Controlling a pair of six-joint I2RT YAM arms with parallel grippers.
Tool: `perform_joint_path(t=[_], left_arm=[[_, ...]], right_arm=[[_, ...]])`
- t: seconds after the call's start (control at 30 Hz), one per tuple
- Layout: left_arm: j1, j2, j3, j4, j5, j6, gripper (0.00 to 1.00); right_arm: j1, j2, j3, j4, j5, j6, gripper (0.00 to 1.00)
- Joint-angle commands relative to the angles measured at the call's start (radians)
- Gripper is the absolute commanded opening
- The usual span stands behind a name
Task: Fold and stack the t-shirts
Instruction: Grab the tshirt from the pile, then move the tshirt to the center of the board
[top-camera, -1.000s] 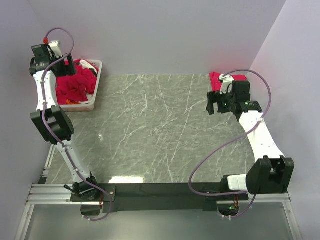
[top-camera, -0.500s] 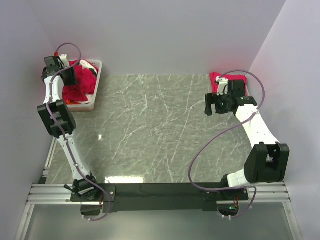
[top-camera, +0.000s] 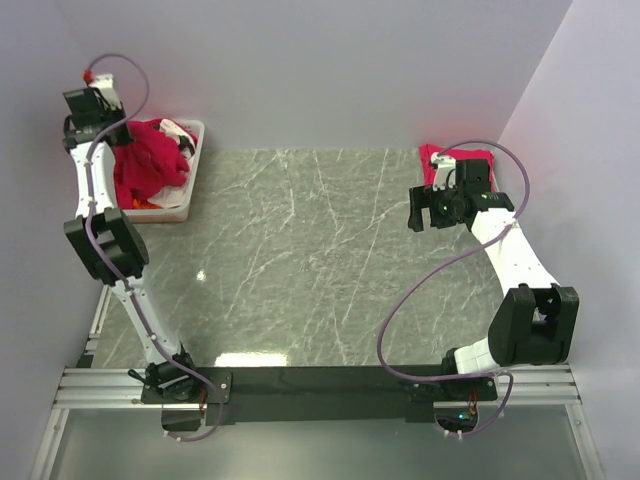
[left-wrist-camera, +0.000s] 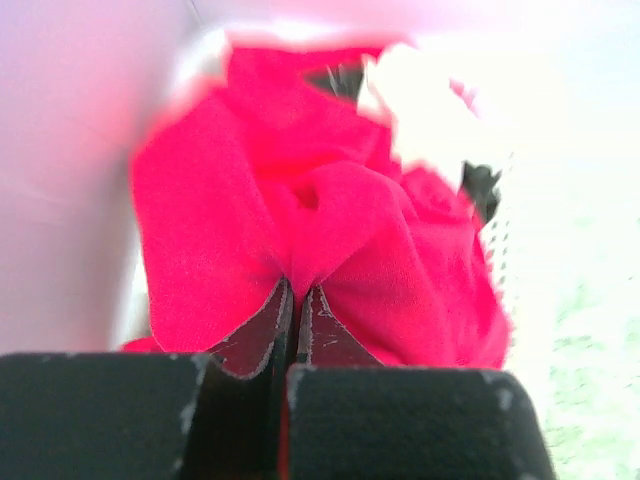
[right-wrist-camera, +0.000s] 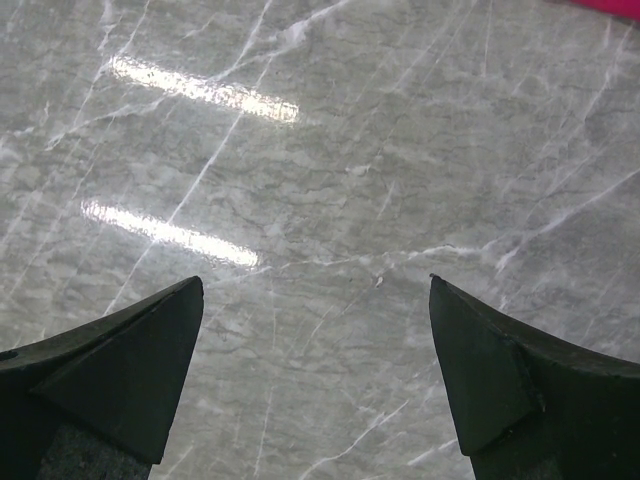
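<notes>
early days: one shirt out on the table, the next one in the grip

the left claw (left-wrist-camera: 297, 290) is pinched tight on a fold of a red t-shirt (left-wrist-camera: 340, 220) over the white basket (top-camera: 197, 160) at the far left, where other red shirts (top-camera: 150, 178) lie heaped. the right claw (right-wrist-camera: 316, 280) hangs spread wide above the marble table (top-camera: 300, 250), near a lone red shirt (top-camera: 432, 158) in the far right corner. i can't tell if that one is folded, and most of the folding looks left to do.

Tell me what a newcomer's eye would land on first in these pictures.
The crimson heap of t-shirts in the white basket, far left corner, with the left gripper pinching a fold. Then another red shirt at the far right edge, beyond the open right gripper.
</notes>
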Motion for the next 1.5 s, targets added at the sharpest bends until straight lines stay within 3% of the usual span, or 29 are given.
perform_joint_path(t=[0.0, 0.3, 0.5, 0.6, 0.7, 0.87, 1.07, 1.1, 1.17, 1.23, 1.3, 1.33, 1.4, 1.47], left_arm=[[0.021, -0.175, 0.028, 0.135, -0.001, -0.012, 0.01], [0.024, -0.260, 0.071, 0.233, 0.067, -0.126, 0.01], [0.018, -0.344, 0.097, 0.330, 0.250, -0.287, 0.01], [-0.040, -0.387, 0.109, 0.311, 0.294, -0.302, 0.01], [-0.086, -0.445, 0.062, 0.293, 0.369, -0.327, 0.01], [-0.237, -0.571, -0.140, 0.290, 0.472, -0.376, 0.01], [-0.355, -0.668, -0.433, 0.253, 0.775, -0.373, 0.01], [-0.355, -0.674, -0.478, 0.246, 0.801, -0.370, 0.03], [-0.350, -0.644, -0.552, 0.119, 0.817, -0.280, 0.21], [-0.324, -0.596, -0.573, -0.015, 0.764, -0.135, 0.52], [-0.271, -0.529, -0.587, -0.110, 0.783, -0.091, 0.60], [-0.202, -0.495, -0.608, -0.113, 0.818, -0.082, 0.69], [-0.156, -0.472, -0.613, -0.150, 0.823, -0.037, 0.73], [-0.139, -0.455, -0.593, -0.239, 0.841, 0.114, 0.73]], right_arm=[[0.004, -0.014, 0.040, 0.000, -0.020, 0.000, 1.00], [0.004, -0.019, 0.035, 0.003, -0.022, 0.002, 1.00], [0.004, -0.018, 0.038, 0.003, -0.025, 0.003, 1.00], [0.005, -0.008, 0.048, -0.002, -0.039, 0.003, 1.00], [0.005, -0.001, 0.058, -0.008, -0.048, 0.006, 1.00], [0.002, 0.009, 0.078, -0.023, -0.060, 0.009, 1.00], [0.002, 0.002, 0.089, -0.051, -0.074, 0.003, 1.00], [0.002, 0.001, 0.089, -0.054, -0.079, 0.000, 1.00], [0.001, 0.001, 0.090, -0.071, -0.100, -0.011, 1.00], [0.001, 0.005, 0.090, -0.093, -0.119, -0.024, 1.00], [0.001, 0.013, 0.097, -0.113, -0.148, -0.043, 1.00], [0.001, 0.024, 0.098, -0.133, -0.155, -0.049, 1.00], [0.001, 0.033, 0.097, -0.146, -0.181, -0.069, 1.00], [0.001, 0.047, 0.086, -0.156, -0.191, -0.075, 1.00]])
